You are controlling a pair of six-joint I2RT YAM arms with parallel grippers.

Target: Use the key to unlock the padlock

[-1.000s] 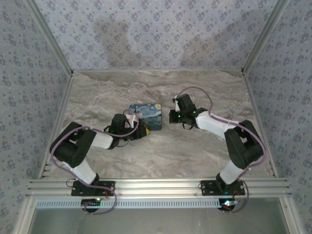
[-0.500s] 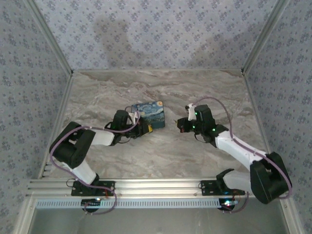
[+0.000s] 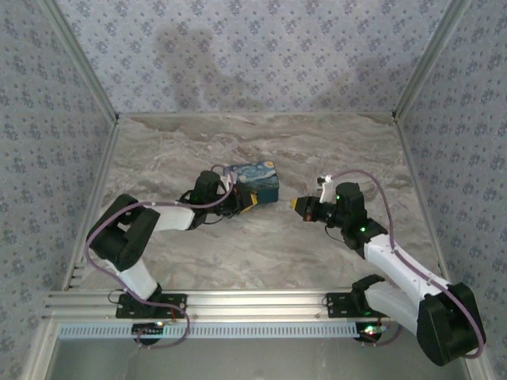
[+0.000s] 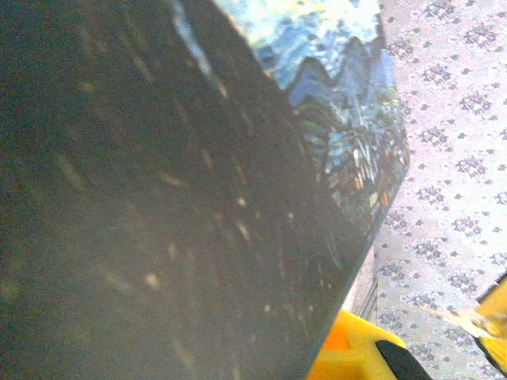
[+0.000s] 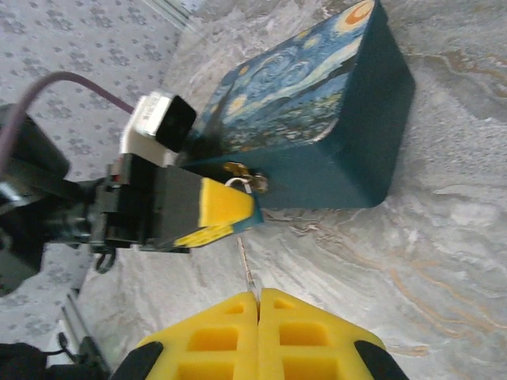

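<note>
The painted box [image 3: 255,180] sits near the middle of the counter [image 3: 261,253], a little toward its left edge. The padlock [image 5: 253,188] hangs from the gold hasp [image 5: 234,168] on the box's side wall.

Your left claw [image 5: 242,215] has its yellow pads drawn together at that spot. From the right wrist view they look pinched on the lock's small blue body, with the thin silvery shackle poking out above. Your right claw [image 5: 257,297] is clamped flat on the key [image 5: 245,269], whose thin blade sticks out ahead of the pads. The blade points roughly at the lock and stops short of it, with bare counter between.

The step in hand looks like bringing the key to the keyhole. I cannot make out the keyhole itself; it is too small in these views, so don't assume which face carries it.

- Hold the left claw firm and steady so the lock cannot swing on the hasp.
- Bring the right claw in slowly along the blade's own line, correcting sideways before contact and not after.
- If the blade meets metal and stops, back off and re-aim instead of pushing. A thin key could bend or slip in the pads.
</note>
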